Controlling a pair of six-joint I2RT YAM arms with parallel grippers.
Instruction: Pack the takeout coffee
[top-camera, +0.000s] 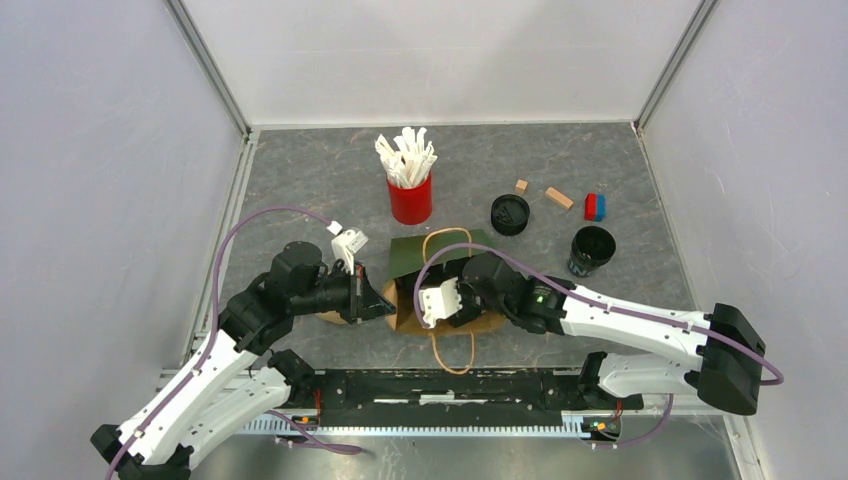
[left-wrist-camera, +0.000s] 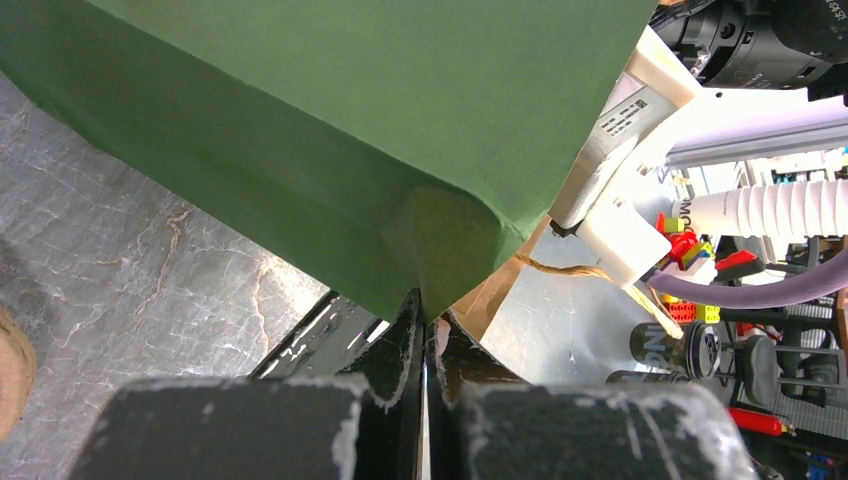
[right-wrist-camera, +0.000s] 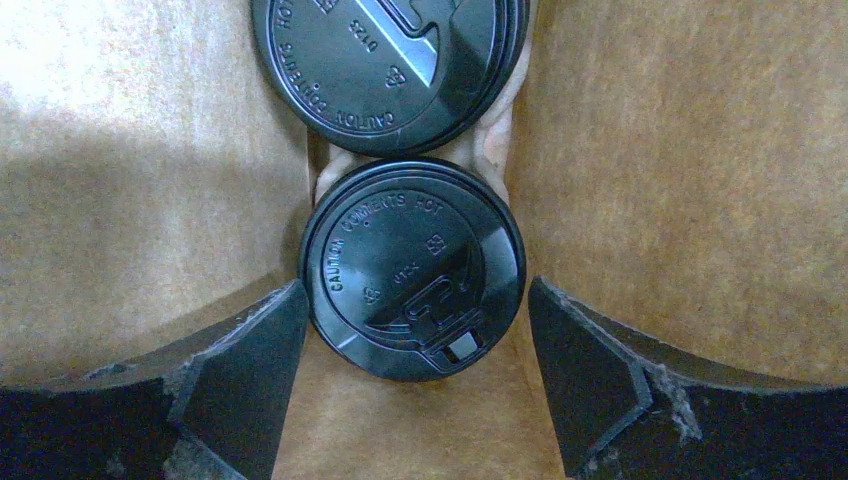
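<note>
Your right pincer (right-wrist-camera: 417, 300) reaches into the mouth of the green paper bag (left-wrist-camera: 330, 120), jaws spread wide to either side of a lidded cup (right-wrist-camera: 412, 268) that stands on the bag's brown floor. Whether the fingertips touch its rim, I cannot tell. A second lidded cup (right-wrist-camera: 390, 60) stands just behind it, the two lids nearly touching. Your left pincer (left-wrist-camera: 427, 330) is pinched closed on a folded corner of the bag (holding the mouth open for you, by the look of it).

Out on the table an open cup (top-camera: 592, 250) and a loose lid (top-camera: 510, 213) lie near each other, the lid close beside the bag.

Expect these cups to be light, with thin paper walls that dent under a hard squeeze, and the glossy plastic lid to be slippery. I would take hold across the body just under the lid's rim, where the wall is stiffest, and close gently.

Both lids carry raised lettering reading "CAUTION CONTENTS HOT" around the edge, plus small marks too fine to read. White lettering on the open cup's side is too small to make out.
</note>
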